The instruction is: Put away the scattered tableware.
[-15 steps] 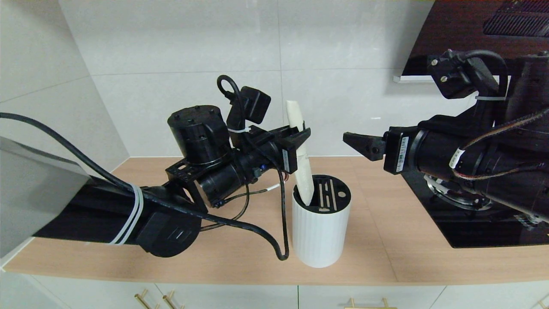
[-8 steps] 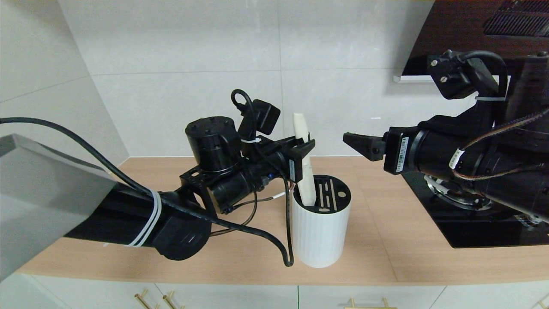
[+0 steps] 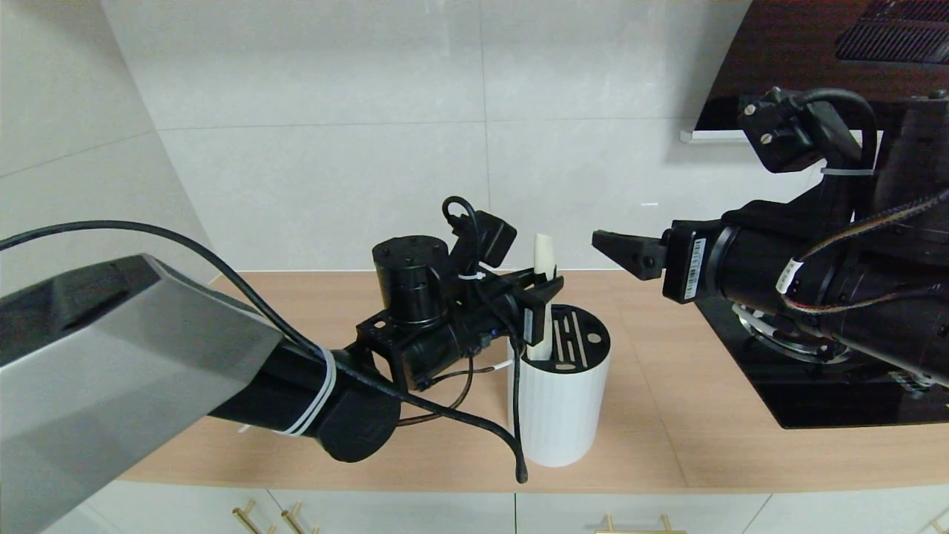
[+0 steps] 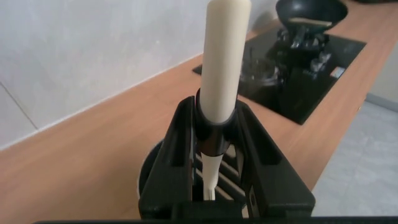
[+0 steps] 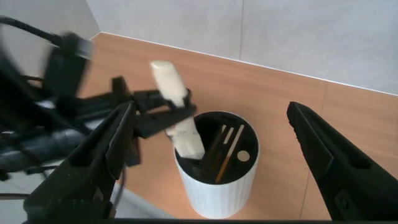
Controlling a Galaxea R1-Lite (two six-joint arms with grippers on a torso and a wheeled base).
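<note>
A white ribbed utensil holder [image 3: 557, 404] with a black slotted top [image 3: 574, 341] stands on the wooden counter [image 3: 667, 415]. My left gripper [image 3: 543, 297] is shut on a cream-handled utensil [image 3: 543, 297], whose lower end is down inside the holder's large slot. The left wrist view shows the cream handle [image 4: 222, 68] clamped between the black fingers [image 4: 180, 155] over the holder. My right gripper [image 3: 619, 248] hovers open, above and to the right of the holder. From the right wrist I see the holder [image 5: 216, 171], the utensil [image 5: 177, 109] and the left gripper [image 5: 163, 106].
A black cooktop [image 3: 815, 386] with a burner lies on the counter's right side, with a dark range hood [image 3: 815, 52] above it. A pan [image 4: 311, 11] sits on the cooktop. White tiled wall behind. Cabinet handles [image 3: 252, 515] line the front below the counter edge.
My left arm has pushed forward and down, lowering the cream-handled utensil deeper into the holder. The right arm has stayed put.
</note>
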